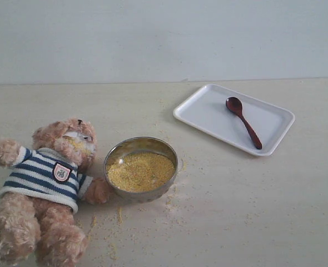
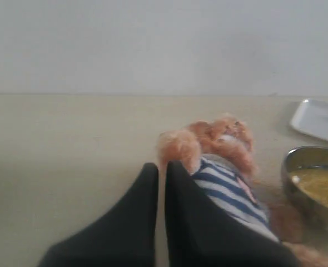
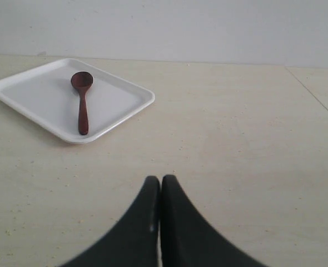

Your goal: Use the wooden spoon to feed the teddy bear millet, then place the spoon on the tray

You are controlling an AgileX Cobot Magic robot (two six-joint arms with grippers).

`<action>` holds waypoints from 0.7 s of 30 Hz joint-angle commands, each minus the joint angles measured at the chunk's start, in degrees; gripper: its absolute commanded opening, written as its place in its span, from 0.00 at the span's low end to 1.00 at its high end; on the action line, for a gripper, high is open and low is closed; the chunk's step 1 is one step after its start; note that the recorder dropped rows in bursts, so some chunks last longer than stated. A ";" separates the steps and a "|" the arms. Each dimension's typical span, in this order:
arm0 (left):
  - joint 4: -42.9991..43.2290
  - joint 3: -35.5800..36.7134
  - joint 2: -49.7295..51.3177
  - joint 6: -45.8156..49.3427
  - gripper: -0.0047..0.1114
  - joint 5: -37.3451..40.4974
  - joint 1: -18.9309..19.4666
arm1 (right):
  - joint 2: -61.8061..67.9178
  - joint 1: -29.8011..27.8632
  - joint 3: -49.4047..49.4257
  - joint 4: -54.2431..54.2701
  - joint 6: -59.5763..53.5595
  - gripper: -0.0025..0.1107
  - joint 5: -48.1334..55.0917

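The teddy bear (image 1: 47, 189) in its striped shirt lies on its back at the left, with yellow grains on its muzzle. Beside it stands a steel bowl (image 1: 142, 146) holding the millet (image 1: 140, 171). The wooden spoon (image 1: 243, 121) lies inside the white tray (image 1: 205, 108) at the back right, bowl end farthest from me. No arm shows in the exterior view. My left gripper (image 2: 162, 167) is shut on nothing, well away from the teddy bear (image 2: 219, 167). My right gripper (image 3: 160, 181) is shut and empty, well short of the tray (image 3: 114, 103) and the spoon (image 3: 82, 100).
Loose millet grains (image 1: 117, 217) are scattered on the table around the bowl and in front of the bear. A pale wall (image 1: 164, 39) closes off the back of the table.
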 commanded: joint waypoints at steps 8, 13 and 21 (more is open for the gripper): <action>14.42 2.46 -0.08 -10.87 0.08 2.47 0.37 | -0.28 -0.15 -0.02 -0.23 0.04 0.02 -0.17; 15.69 2.46 -0.08 -12.70 0.08 4.22 1.70 | -0.28 -0.15 -0.02 -0.23 0.04 0.02 -0.17; 15.68 2.46 -0.08 -12.71 0.08 4.22 1.70 | -0.28 -0.15 -0.02 -0.23 0.04 0.02 -0.17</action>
